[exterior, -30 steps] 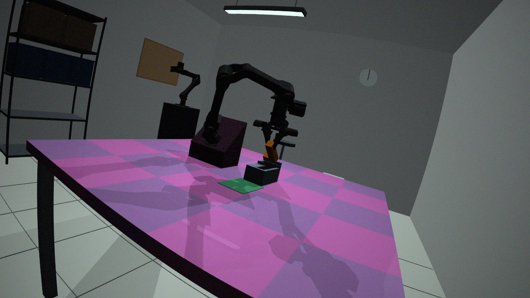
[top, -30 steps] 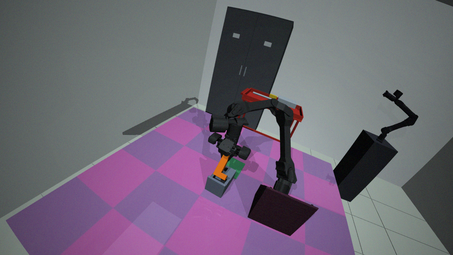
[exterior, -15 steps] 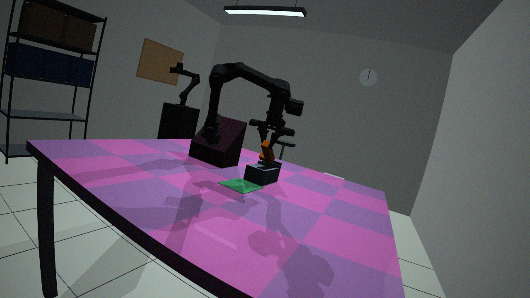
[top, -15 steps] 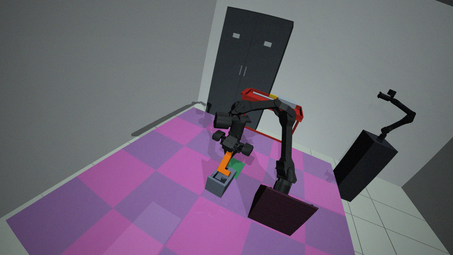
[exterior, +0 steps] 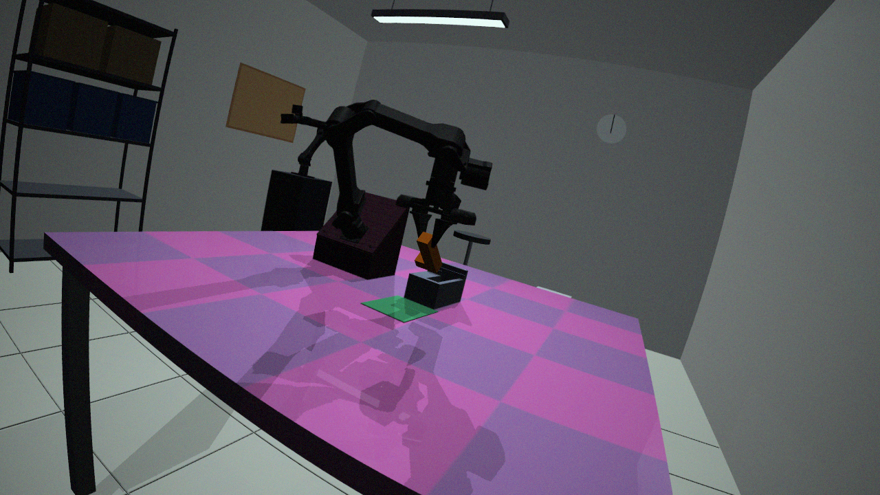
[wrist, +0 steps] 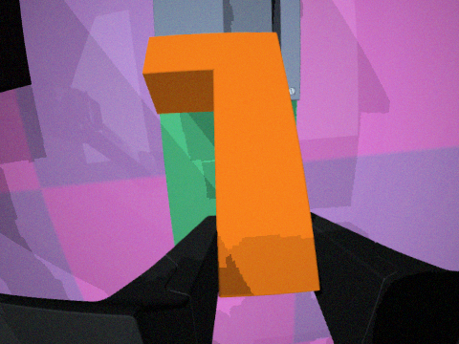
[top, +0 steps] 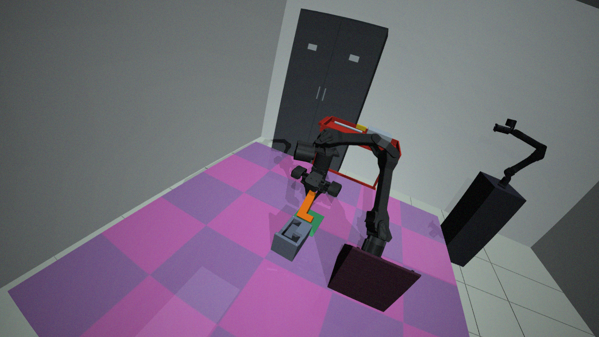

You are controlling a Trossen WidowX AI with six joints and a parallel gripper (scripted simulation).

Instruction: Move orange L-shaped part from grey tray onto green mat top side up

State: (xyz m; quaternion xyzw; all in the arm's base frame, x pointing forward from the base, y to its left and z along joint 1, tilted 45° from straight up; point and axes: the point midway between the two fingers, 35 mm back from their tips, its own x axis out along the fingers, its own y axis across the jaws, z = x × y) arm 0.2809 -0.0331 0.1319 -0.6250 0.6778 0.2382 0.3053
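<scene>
You had the grey tray [top: 288, 242] standing on the checked table [top: 159, 268], and every position below was taken from that tray. Its L-shaped pocket [top: 294, 231] lay open, with no part seated in it. Just beside the tray, on the side toward the cabinet [top: 331, 88], the green mat [top: 317, 221] lay flat on the table, touching or nearly touching the tray wall.

The orange L-shaped part [top: 307, 205] hung clear of the tray, above the tray's mat-side edge and partly over the mat. It was tilted steeply, with its short foot lowest and nearest the tray. In the wrist view the part [wrist: 255, 153] ran up the middle of the picture, the foot pointing left, the green mat [wrist: 187, 179] under it and the tray [wrist: 191, 0] beyond.

Your gripper [top: 314, 189] stood above the tray and mat, pinching the straight upper end of the part between its fingers. Further from the tray, the arm's dark base block [top: 370, 276] sat on the table
</scene>
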